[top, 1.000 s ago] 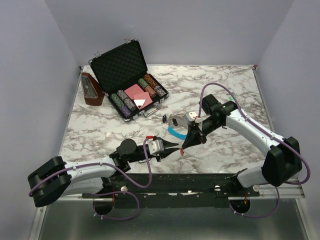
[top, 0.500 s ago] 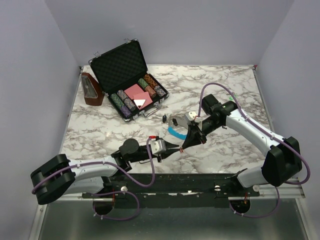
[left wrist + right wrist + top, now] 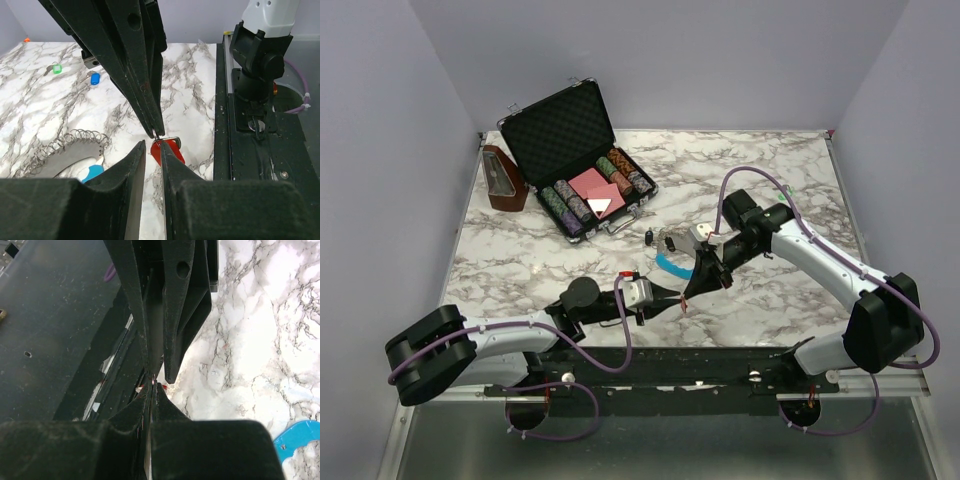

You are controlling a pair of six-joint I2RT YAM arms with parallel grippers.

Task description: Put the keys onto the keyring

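Pinches the red key (image 3: 169, 151) by its small wire loop, at the very tips of the right gripper (image 3: 155, 134), shut with no gap showing. Lets the red head hang below those tips, slanted; cannot tell whether it rests on the table (image 3: 192, 85).

Sets the fingers (image 3: 131, 172) of the left gripper (image 3: 152, 146) only narrowly apart, pointing up at the right tips from the other side. Puts the red head right at the left fingertips, partly across their gap and partly past the right-hand finger; cannot tell whether either pad touches it. Brings the two grippers almost tip to tip over the near part of the marble.

Finds the keyring (image 3: 75, 142) flat on the marble, to the left of the left fingers in the left wrist view, apart from both pairs of tips. Shows its silver coil spread loose and its blue section (image 3: 93, 173) just beside the left-hand finger.

Leaves the blue key (image 3: 95, 78) lying farther out, beyond the right fingers, with a green key (image 3: 57, 69) near it.

From above, places an open case (image 3: 560, 125) with chips (image 3: 562, 207) well beyond both grippers, back left, and a brown box (image 3: 503, 180) just beside it.
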